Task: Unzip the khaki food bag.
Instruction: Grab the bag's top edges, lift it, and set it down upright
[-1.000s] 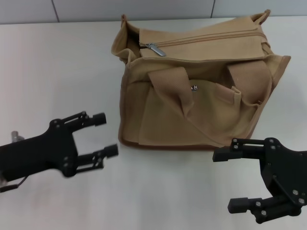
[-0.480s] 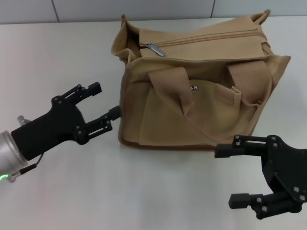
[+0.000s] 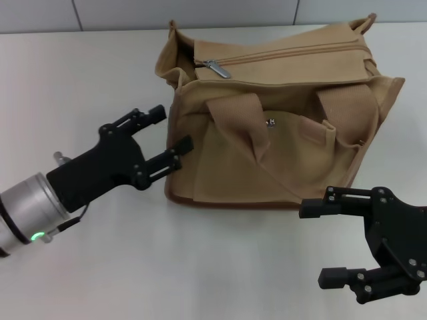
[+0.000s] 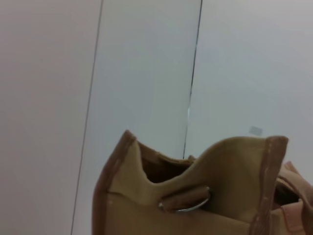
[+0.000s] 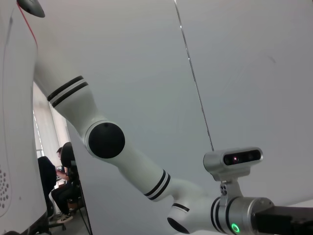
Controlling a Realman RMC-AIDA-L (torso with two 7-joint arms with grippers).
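Two pincers are mine, and only one has shifted just now; my left pincer [image 3: 171, 131] has travelled from well out on the counter [image 3: 80, 73] up and in toward the khaki food bag [image 3: 280, 127], so its spread black fingers now sit right at the bag's left end, the lower one crossing the brown piping, though I cannot tell whether it touches cloth; it grips nothing. My right pincer [image 3: 323, 243] has barely stirred; it hangs at about five o'clock in the head view, its fingers wide apart, holding nothing, just off the bag's near right corner.

I judge this as the approach only; the zipper is closed along its whole run and the zipper pull [image 3: 216, 68] lies flat at the bag's left end, at about one o'clock from my left pincer and well apart from it; that pincer is heading for the end where the pull waits, or to steady that end.

By count: one bag, sitting on the counter at twelve o'clock from me; two webbing handles, one [image 3: 239, 120] flopped over the front on the left, the other [image 3: 347, 110] on the right; one silver snap [image 3: 271, 122] on the front pocket; one pull. My left wrist view shows the bag's end panel [image 4: 195, 196] close by, with one metal ring [image 4: 188, 201] held in a loop.
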